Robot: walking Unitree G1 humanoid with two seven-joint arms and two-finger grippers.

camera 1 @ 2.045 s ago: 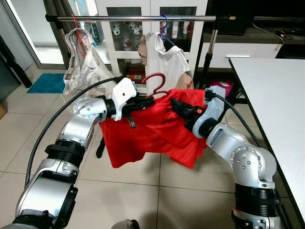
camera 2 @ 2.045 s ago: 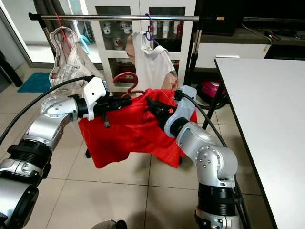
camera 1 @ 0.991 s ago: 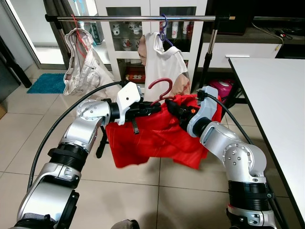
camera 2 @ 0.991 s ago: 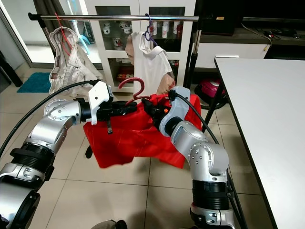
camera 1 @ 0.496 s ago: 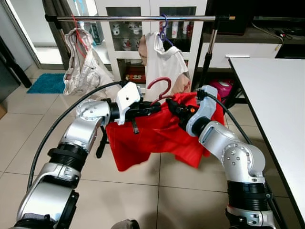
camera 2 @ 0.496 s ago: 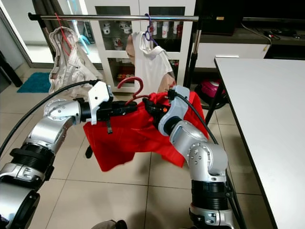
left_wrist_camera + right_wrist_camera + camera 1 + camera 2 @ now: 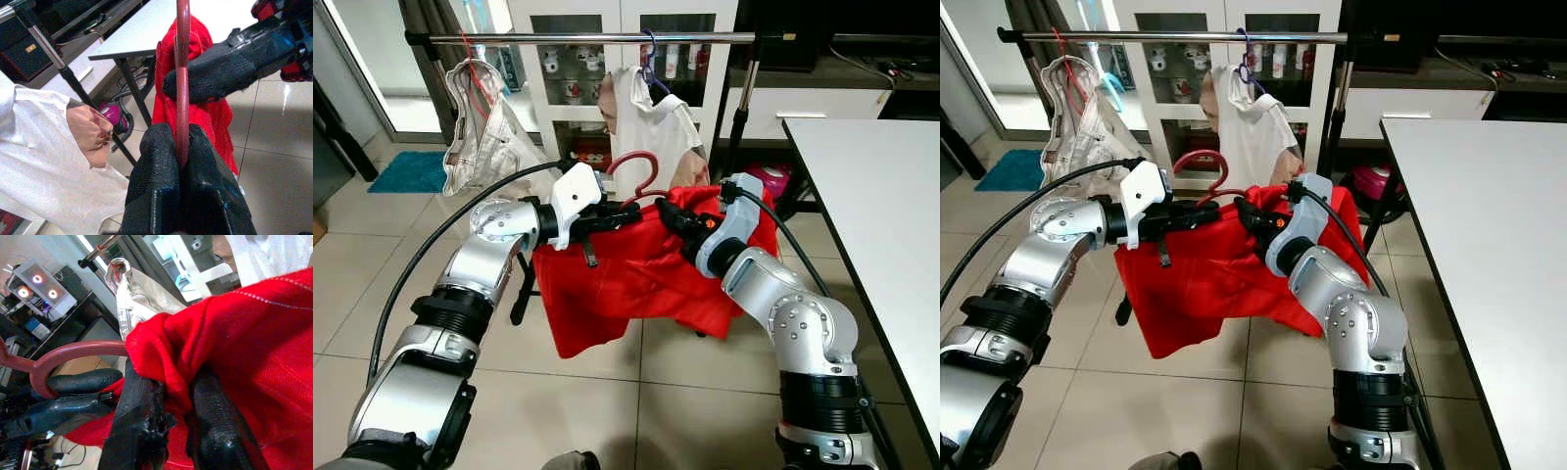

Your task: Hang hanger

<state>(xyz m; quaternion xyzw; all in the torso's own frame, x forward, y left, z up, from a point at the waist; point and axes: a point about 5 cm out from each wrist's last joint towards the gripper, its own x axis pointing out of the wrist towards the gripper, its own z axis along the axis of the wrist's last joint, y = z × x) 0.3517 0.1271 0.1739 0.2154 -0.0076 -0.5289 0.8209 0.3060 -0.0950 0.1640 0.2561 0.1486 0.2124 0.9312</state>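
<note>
Here my left end effector (image 7: 178,161) is pressed tight on the left shoulder of the dark red plastic hanger (image 7: 633,174), its hook curving upward in front of me, below the silver metal clothes rail (image 7: 587,38). My right end effector (image 7: 168,396) pinches a bunched fold of the bright red cloth garment (image 7: 626,279), just beside the left one; the garment droops from the hanger between my two arms, above the beige tiled floor (image 7: 352,284). On the rail hang a white shirt (image 7: 651,122) on a purple hook and a beige garment (image 7: 484,132) further to my left. A white table (image 7: 881,196) stands to my right.
</note>
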